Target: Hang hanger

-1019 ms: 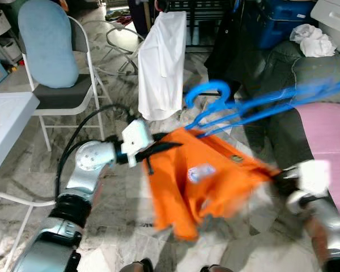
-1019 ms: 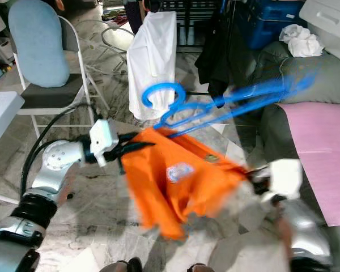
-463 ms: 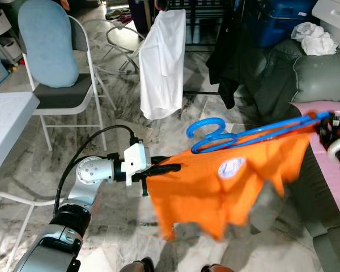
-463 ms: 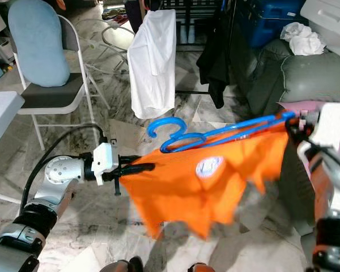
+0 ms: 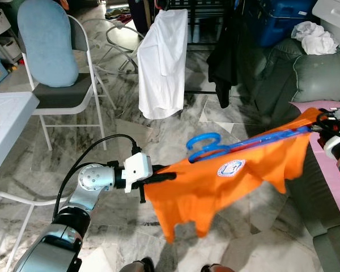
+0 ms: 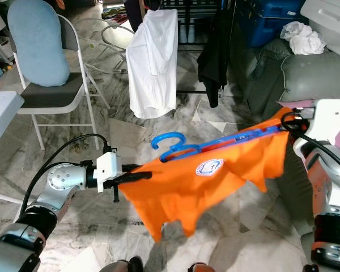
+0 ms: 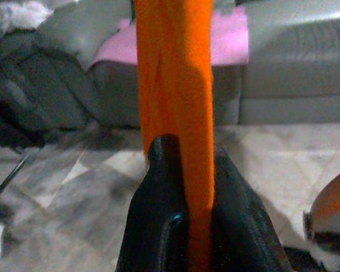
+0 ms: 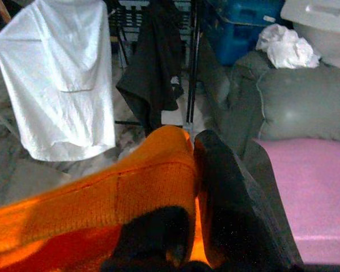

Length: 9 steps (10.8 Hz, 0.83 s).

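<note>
An orange shirt point(image 5: 232, 184) hangs on a blue hanger point(image 5: 243, 144), stretched between my two grippers over the marble floor. The hanger's hook point(image 5: 203, 146) points toward the back. My left gripper point(image 5: 161, 177) is shut on the shirt's left edge; the left wrist view has the orange cloth point(image 7: 175, 85) pinched between black fingers point(image 7: 158, 187). At the right, my right gripper point(image 6: 289, 120) is shut on the shirt's other shoulder, where the hanger's arm ends; the right wrist view has orange fabric point(image 8: 141, 181) against its fingers point(image 8: 221, 175).
A black clothes rack point(image 5: 207, 14) stands at the back, holding a white shirt point(image 5: 161, 62) and a black garment point(image 5: 225, 54). A folding chair with a blue cushion point(image 5: 48, 48) and a white table point(image 5: 5, 116) are on the left. A grey sofa point(image 5: 323, 71) with a pink mat point(image 5: 337, 175) lies to the right.
My right gripper swung up and to the right with its end of the shirt, pulling the garment and hanger out flat. The left gripper kept its hold and shifted slightly.
</note>
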### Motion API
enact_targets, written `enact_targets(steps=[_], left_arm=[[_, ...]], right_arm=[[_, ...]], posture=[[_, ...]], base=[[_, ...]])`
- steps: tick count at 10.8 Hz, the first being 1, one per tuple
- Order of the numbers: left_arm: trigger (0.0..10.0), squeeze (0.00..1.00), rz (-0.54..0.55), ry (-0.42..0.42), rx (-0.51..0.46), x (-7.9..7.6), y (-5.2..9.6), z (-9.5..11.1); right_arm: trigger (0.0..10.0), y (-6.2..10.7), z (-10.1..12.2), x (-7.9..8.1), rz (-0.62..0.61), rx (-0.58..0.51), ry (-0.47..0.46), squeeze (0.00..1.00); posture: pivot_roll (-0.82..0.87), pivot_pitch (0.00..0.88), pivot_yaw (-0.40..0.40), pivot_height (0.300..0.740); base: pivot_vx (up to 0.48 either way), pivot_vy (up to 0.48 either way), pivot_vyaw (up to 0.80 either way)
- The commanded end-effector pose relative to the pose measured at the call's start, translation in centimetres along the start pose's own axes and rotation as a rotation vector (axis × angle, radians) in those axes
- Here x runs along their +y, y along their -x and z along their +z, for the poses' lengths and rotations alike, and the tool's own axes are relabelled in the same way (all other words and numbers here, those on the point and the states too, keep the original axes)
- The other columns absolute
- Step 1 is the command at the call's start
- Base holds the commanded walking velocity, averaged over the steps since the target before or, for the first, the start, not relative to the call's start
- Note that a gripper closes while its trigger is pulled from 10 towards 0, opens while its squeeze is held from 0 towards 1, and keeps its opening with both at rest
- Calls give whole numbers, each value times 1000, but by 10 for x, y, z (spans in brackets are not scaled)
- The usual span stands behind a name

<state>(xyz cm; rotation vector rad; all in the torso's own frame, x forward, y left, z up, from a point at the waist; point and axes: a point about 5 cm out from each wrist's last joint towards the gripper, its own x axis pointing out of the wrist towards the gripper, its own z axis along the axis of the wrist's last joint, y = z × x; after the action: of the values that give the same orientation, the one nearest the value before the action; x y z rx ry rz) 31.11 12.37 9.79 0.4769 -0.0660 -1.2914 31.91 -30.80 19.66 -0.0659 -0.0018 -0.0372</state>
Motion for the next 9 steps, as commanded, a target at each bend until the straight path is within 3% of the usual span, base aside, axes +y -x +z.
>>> enact_targets(steps=[1, 4, 6, 9], left_arm=[[0, 0, 2, 24, 128, -8, 17, -21], [0, 0, 104, 5, 359, -7, 19, -42], [0, 0, 158, -2, 397, -5, 13, -45], [0, 0, 375, 139, 377, 2, -21, -41]], right_arm=[[0, 3, 30, -14, -70, -95, 39, 0], [0, 1, 44, 4, -10, -139, 58, 0], [0, 0, 44, 19, 39, -145, 61, 0], [0, -5, 30, 71, 165, -141, 31, 0]], posture=[[-257, 136, 75, 740], [-259, 132, 78, 740], [-260, 132, 80, 740], [-253, 129, 77, 740]], base=[[0, 0, 0], [0, 0, 0], [0, 0, 0], [0, 0, 0]])
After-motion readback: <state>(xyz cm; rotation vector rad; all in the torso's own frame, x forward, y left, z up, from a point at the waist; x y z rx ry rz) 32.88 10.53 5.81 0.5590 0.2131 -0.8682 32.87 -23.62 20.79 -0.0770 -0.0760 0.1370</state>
